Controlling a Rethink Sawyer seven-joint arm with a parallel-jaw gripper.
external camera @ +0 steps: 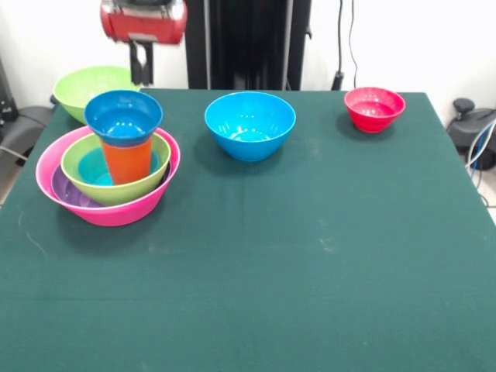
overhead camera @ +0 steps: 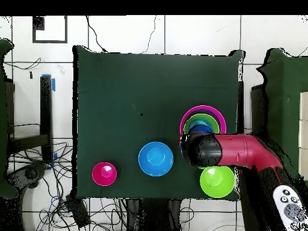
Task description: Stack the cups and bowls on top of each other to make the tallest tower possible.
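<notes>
Tower (external camera: 108,174) stands just below claw (external camera: 140,74).

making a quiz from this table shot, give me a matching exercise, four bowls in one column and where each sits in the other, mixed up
Things:
1. small blue bowl
2. large blue bowl
3. red bowl
4. pink bowl

Places:
A. bottom of the tower
B. alone near a far corner of the table
C. on top of the orange cup
D. alone on the cloth, between the tower and the red bowl

Pairs: 1-C, 2-D, 3-B, 4-A
</notes>
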